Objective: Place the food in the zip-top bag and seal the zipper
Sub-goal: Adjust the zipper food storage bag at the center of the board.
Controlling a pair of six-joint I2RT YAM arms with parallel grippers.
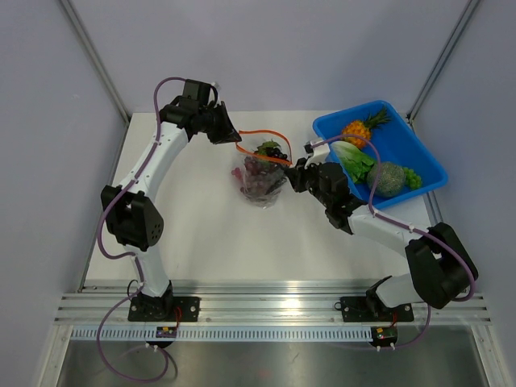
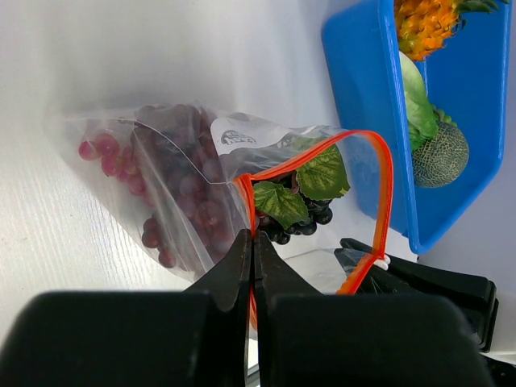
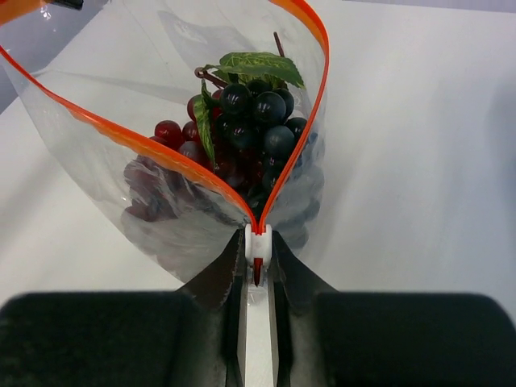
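Note:
The clear zip-top bag [image 1: 260, 184] hangs between my two grippers over the table's middle, its mouth wide open. Inside are a dark purple grape bunch [image 3: 260, 113] with green leaves [image 2: 322, 173] and a red grape bunch [image 2: 181, 193]. My left gripper [image 2: 254, 242] is shut on one end of the orange-red zipper [image 2: 387, 193]. My right gripper [image 3: 258, 251] is shut on the white slider [image 3: 258, 240] at the zipper's other end, where the two orange strips [image 3: 121, 135] meet. From above, the left gripper [image 1: 234, 139] is behind-left of the bag and the right gripper [image 1: 290, 173] is on its right.
A blue bin [image 1: 324, 129] stands at the back right, just beyond the right arm. It holds a toy pineapple [image 1: 359, 129], a lettuce piece [image 1: 353, 161] and a round green melon-like piece [image 1: 389, 177]. Grey walls close in the table's left, back and right.

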